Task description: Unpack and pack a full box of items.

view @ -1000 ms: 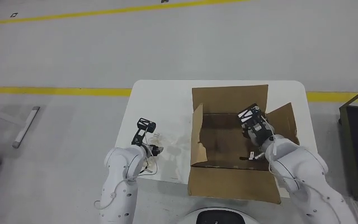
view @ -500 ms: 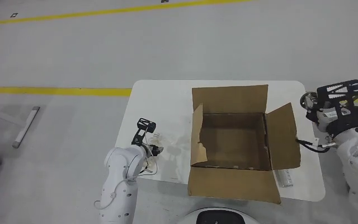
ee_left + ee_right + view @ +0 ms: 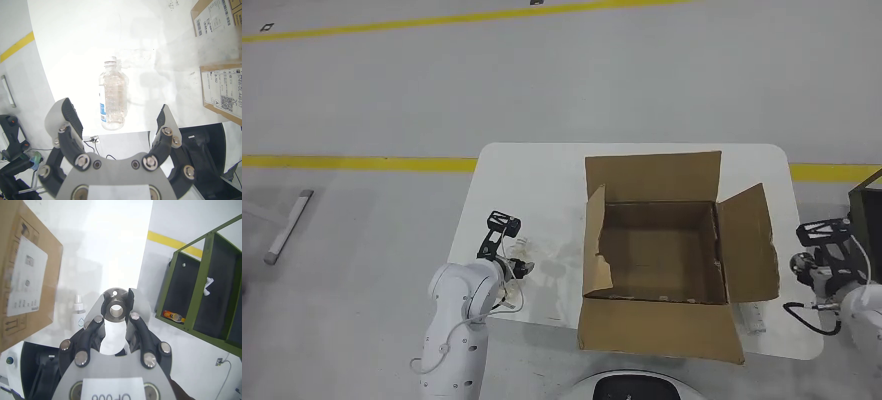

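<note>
1. The open brown cardboard box (image 3: 657,245) stands on the right half of the white table (image 3: 532,180). All four flaps are folded outward, and its bare bottom shows in the top view.
2. A short silver metal bushing with a round flange (image 3: 115,294) sits clenched between the fingers of the right gripper (image 3: 116,306). The gripper hangs at the table's right edge, just past the box's right flap.
3. A white spray bottle (image 3: 78,313) lies on the table beside the box's front right corner, near the right gripper.
4. A clear plastic bottle with a white cap (image 3: 112,98) lies on its side near the table's left front edge, well apart from the box.
5. The left gripper (image 3: 115,105) hovers above that bottle with its jaws spread wide, touching nothing.
6. A green metal rack with dark compartments (image 3: 200,279) stands off the table to the right, with an orange bottle (image 3: 173,316) lying in one compartment.
</note>
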